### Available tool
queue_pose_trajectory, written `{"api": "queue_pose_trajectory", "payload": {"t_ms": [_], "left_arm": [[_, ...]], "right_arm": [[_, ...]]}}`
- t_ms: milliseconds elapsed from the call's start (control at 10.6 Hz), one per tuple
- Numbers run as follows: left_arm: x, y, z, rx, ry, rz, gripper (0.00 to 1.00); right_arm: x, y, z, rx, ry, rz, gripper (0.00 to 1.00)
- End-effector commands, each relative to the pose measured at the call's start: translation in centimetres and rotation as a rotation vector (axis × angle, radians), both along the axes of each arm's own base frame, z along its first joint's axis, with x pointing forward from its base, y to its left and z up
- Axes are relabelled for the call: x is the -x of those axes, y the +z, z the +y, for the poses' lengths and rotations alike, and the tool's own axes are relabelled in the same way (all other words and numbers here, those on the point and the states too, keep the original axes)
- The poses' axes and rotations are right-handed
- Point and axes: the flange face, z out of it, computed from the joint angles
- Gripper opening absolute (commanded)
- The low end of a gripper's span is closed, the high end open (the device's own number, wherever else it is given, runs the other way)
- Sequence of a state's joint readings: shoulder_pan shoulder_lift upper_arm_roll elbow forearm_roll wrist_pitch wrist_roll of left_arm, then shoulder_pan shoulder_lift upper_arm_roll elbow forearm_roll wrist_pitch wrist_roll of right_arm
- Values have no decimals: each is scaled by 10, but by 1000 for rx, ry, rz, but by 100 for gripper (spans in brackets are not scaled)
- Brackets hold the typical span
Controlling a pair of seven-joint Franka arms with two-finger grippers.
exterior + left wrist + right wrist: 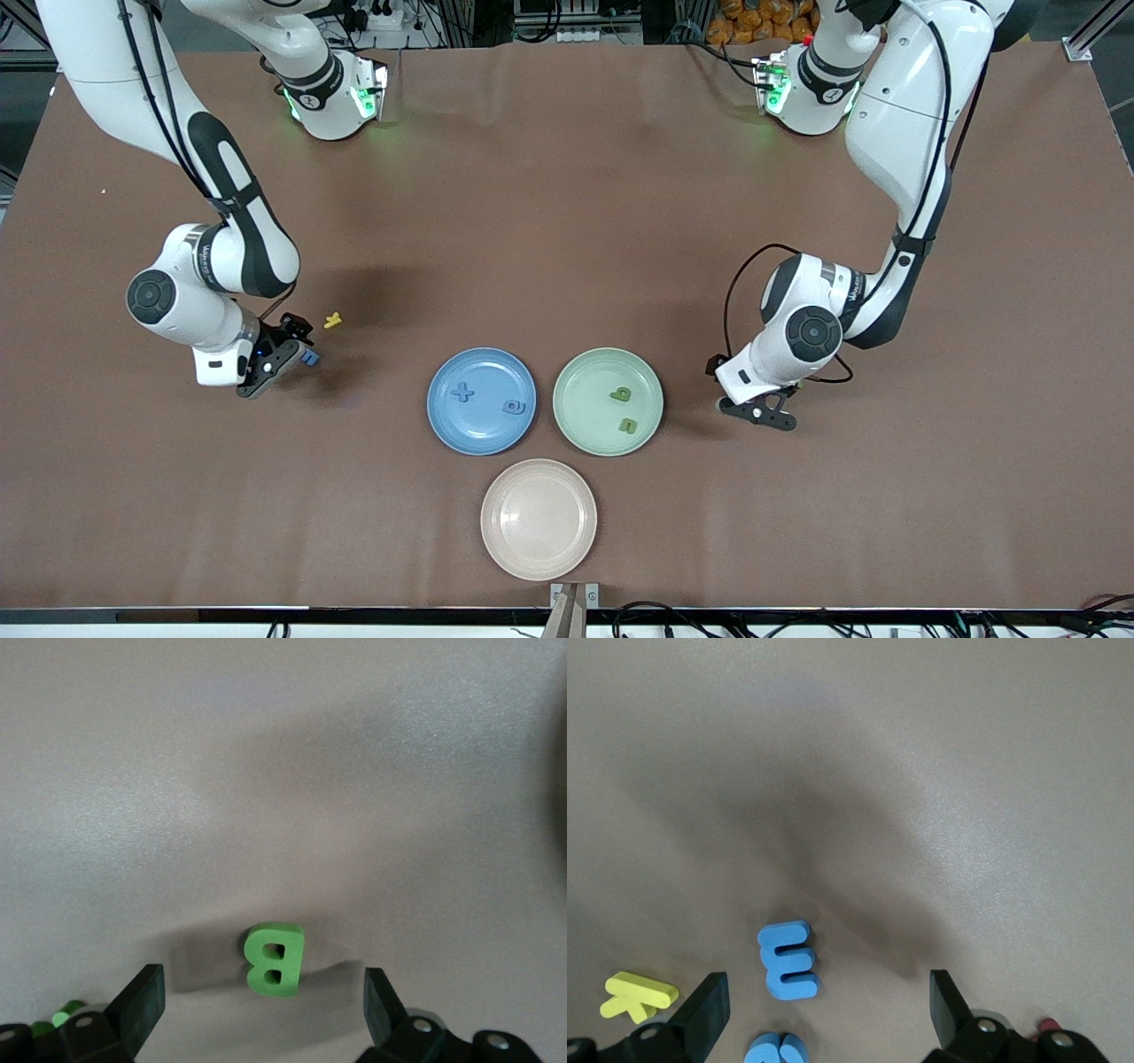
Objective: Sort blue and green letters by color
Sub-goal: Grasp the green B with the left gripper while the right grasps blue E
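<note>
Both grippers spread wide, nothing held. Left gripper low over the table toward the left arm's end, beside the green plate; green B lying flat on the table between the fingers, apart from both. Right gripper low over the table toward the right arm's end; blue M lying sideways between its fingers, second blue letter just beside it at the frame edge, yellow letter near one finger.

Blue plate carrying blue X and blue a; green plate carrying two green letters. Off-white plate bare.

Judged step: pick of B and M.
- Descend straight, keep letter centred.
- Close across the narrow width of each letter.
- On right, avoid catching second blue letter or nudging yellow one.
- Lift clear before carrying to matching plate.
</note>
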State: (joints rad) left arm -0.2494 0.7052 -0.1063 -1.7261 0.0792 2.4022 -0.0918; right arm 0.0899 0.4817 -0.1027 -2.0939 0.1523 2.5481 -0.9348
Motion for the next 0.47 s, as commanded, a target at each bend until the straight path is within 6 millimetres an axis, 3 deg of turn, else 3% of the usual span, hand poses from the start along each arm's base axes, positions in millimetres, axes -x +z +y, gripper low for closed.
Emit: {"api": "queue_pose_trajectory", "payload": {"t_ms": [0,95,190,379], "left_arm": [[1,-6,0,8,0,-14,99],[2,-6,-1,9,9,-14,78],[2,-6,-1,8,50,-14,1],[4,-6,-12,8,96,-26,0]], "right_arm": [[8,-4,0,-3,13,-11,100],[9,-6,2,-2,12,-22,100],[10,-10,2,1,7,-24,100],[10,-11,8,-1,10,-22,100]]}}
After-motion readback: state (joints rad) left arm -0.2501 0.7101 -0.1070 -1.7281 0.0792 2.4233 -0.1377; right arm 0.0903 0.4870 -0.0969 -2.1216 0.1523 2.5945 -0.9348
